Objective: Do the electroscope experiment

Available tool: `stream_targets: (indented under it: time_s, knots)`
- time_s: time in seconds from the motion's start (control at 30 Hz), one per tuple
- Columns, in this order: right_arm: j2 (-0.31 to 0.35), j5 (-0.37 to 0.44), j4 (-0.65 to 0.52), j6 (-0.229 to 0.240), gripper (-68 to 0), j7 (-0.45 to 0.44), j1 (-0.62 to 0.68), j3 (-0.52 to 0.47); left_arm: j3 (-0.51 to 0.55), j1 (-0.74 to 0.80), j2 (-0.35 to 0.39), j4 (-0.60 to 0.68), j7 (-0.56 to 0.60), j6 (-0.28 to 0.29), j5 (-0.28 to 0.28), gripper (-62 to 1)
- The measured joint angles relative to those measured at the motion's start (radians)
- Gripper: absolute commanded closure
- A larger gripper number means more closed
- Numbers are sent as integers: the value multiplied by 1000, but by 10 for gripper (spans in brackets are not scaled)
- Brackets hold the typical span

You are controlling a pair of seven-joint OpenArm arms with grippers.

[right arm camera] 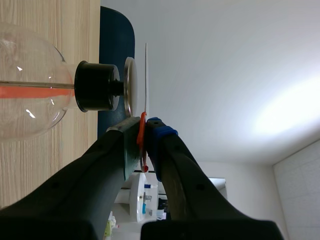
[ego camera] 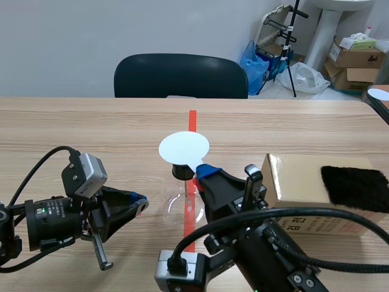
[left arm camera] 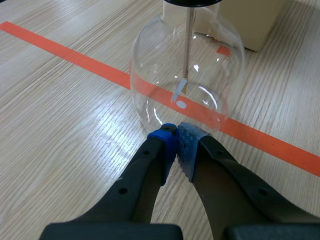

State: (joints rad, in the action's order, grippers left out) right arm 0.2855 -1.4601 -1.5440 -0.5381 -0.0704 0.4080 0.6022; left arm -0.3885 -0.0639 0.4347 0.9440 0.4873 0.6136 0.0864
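Keep the right pincer (right arm camera: 144,129), clamped on the white disc (ego camera: 183,147), steady so the disc ahead of it stays parallel to the electroscope (left arm camera: 165,75) top plate (right arm camera: 129,85); the left pincer (left arm camera: 176,132) is closed on nothing.

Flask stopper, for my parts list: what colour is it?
Black. The stopper shows best in the right wrist view.

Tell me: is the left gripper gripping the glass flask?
No, the left gripper is shut on nothing, the glass flask ahead of it.
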Motion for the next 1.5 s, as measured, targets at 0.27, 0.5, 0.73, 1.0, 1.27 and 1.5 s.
stream_targets:
  time_s: [0.27, 0.5, 0.73, 1.0, 1.27, 1.5]
  knots:
    - [0, 0, 0, 0, -10, 0, 0, 0, 0, 0, 0, 0, 0, 0, 0, -31]
    - [0, 0, 0, 0, -10, 0, 0, 0, 0, 0, 0, 0, 0, 0, 0, -31]
    - [0, 0, 0, 0, -10, 0, 0, 0, 0, 0, 0, 0, 0, 0, 0, -31]
    - [0, 0, 0, 0, -10, 39, 0, 0, 0, 0, 0, 0, 0, 0, 0, -31]
    - [0, 0, 0, 0, -10, 158, 0, 0, 0, 0, 0, 0, 0, 0, 0, -31]
    - [0, 0, 0, 0, -10, 291, 0, 0, 0, 0, 0, 0, 0, 0, 0, -31]
